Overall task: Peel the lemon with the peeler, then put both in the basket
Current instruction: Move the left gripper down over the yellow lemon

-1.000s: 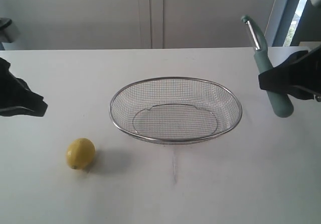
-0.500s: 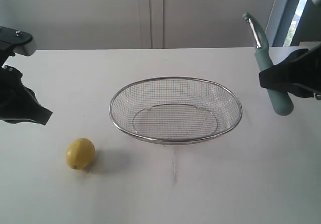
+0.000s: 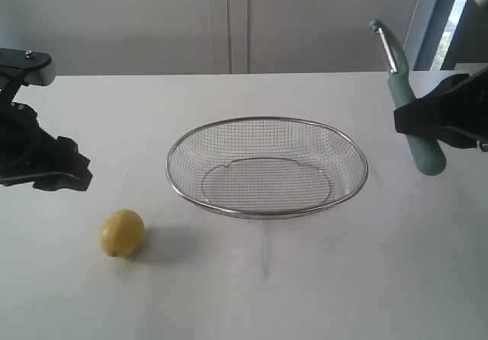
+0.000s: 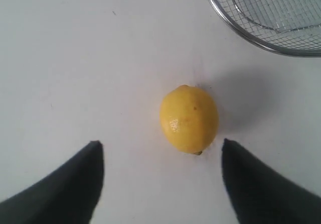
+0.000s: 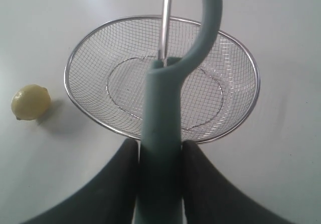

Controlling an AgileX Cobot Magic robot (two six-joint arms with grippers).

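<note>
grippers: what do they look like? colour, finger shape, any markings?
Both matte black. The left gripper and right gripper each have two broad fingers tapering to blunt tips, with no markings visible. In the exterior view the bodies are black and angular; the right arm carries a pale grey bracket with a small screw. Cables can't be made out.

Lemon (image 3: 122, 232) on table (image 3: 343, 279), left-front of basket (image 3: 267, 168).
</note>
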